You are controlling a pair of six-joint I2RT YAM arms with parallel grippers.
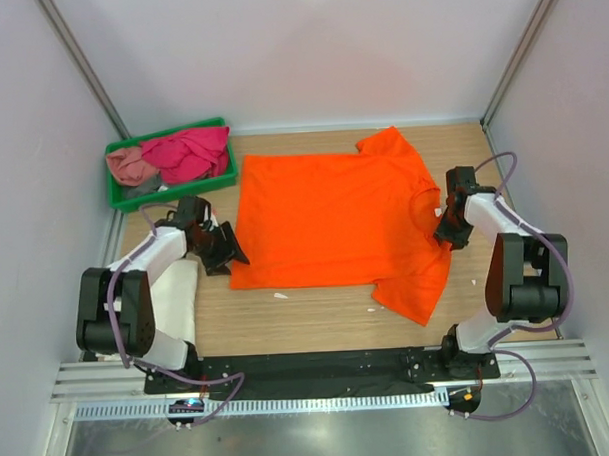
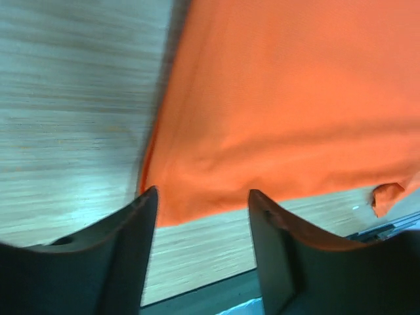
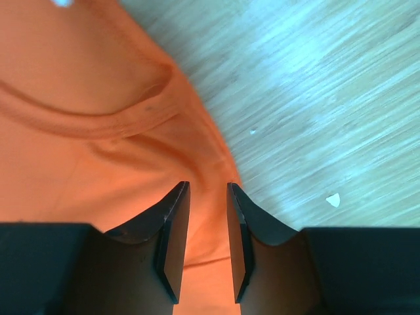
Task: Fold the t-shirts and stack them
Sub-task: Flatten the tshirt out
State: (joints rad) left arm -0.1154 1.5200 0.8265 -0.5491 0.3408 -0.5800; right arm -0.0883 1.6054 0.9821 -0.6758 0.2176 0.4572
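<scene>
An orange t-shirt (image 1: 334, 222) lies flat on the wooden surface (image 1: 318, 318), the left jaws wide open at its hem corner, the right jaws narrowly apart over its shoulder edge, neither gripping yet; each should close squarely on cloth before folding.

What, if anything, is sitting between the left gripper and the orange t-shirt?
Nothing visible. The left gripper is open right at the near hem corner of the orange t-shirt, with only the bare wooden table beside the cloth.
</scene>
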